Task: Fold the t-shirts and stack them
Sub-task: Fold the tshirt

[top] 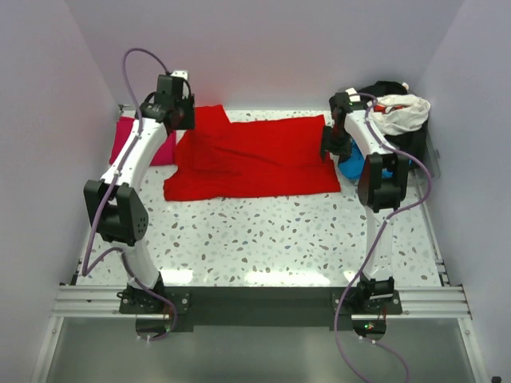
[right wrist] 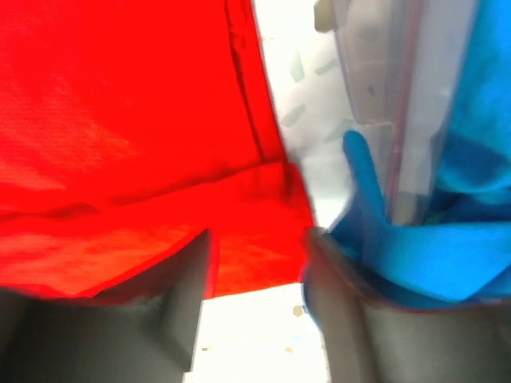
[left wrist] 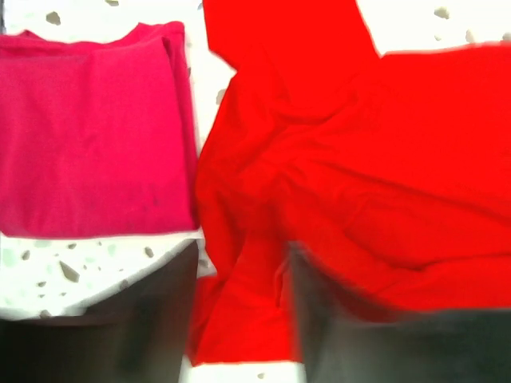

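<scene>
A large red t-shirt (top: 255, 155) lies spread and partly folded across the back of the table. A folded magenta t-shirt (top: 128, 136) lies to its left. My left gripper (top: 180, 120) hovers over the red shirt's (left wrist: 359, 159) far left corner, beside the magenta shirt (left wrist: 88, 128). Its jaws (left wrist: 243, 303) stand open, with red cloth lying below the gap. My right gripper (top: 331, 148) is over the red shirt's (right wrist: 120, 120) right edge. It (right wrist: 259, 287) is open too, and a blue t-shirt (right wrist: 447, 239) touches its right finger.
A clear bin (top: 423, 152) at the back right holds a white t-shirt (top: 403, 112), a black one (top: 383, 86) and the blue one (top: 351, 167), which hangs out. The bin's wall (right wrist: 383, 80) is close to my right gripper. Pale walls enclose the speckled table (top: 263, 239).
</scene>
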Robot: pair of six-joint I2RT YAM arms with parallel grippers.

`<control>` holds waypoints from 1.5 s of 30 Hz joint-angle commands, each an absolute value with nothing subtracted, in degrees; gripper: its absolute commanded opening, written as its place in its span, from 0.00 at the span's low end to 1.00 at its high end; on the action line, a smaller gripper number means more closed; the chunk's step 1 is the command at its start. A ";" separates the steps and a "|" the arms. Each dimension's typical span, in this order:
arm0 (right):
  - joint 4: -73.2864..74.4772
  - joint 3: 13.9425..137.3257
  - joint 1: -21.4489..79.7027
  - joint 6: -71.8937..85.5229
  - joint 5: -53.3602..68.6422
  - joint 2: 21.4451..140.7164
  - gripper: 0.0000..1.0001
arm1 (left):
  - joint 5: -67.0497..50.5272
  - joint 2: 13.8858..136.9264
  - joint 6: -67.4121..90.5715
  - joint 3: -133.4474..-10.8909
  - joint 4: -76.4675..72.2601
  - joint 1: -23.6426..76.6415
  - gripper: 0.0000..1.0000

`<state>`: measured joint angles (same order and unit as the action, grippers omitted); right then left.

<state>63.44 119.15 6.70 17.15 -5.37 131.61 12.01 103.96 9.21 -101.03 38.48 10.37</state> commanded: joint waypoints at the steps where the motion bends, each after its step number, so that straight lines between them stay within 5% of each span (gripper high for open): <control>1: 62.42 122.09 6.42 17.31 -4.40 128.34 0.62 | 11.34 104.41 9.93 -107.05 35.07 9.84 0.61; 2: 61.62 121.38 6.42 17.31 -4.13 127.28 0.71 | 11.42 104.15 10.11 -106.88 34.81 9.84 0.78; 3: 60.65 120.59 6.42 17.49 -3.87 126.05 0.74 | 11.60 103.72 10.28 -106.27 34.20 9.84 0.84; 8: 56.08 111.21 6.59 17.14 -0.10 119.37 0.75 | 12.03 98.36 10.81 -92.78 31.73 9.84 0.94; 17: 50.19 96.34 8.17 16.61 6.85 113.64 0.68 | 10.02 90.70 13.62 -69.80 26.46 6.95 0.89; 27: 46.32 90.97 8.26 18.98 2.21 112.85 0.63 | 11.43 90.97 15.47 -63.11 24.79 2.12 0.74; 45: 39.73 82.79 8.26 21.36 -10.46 113.29 0.61 | 0.97 93.34 14.59 -56.95 18.02 1.05 0.69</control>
<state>41.74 83.83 9.08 19.77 -6.68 114.74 1.89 92.73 14.37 -57.36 20.99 1.26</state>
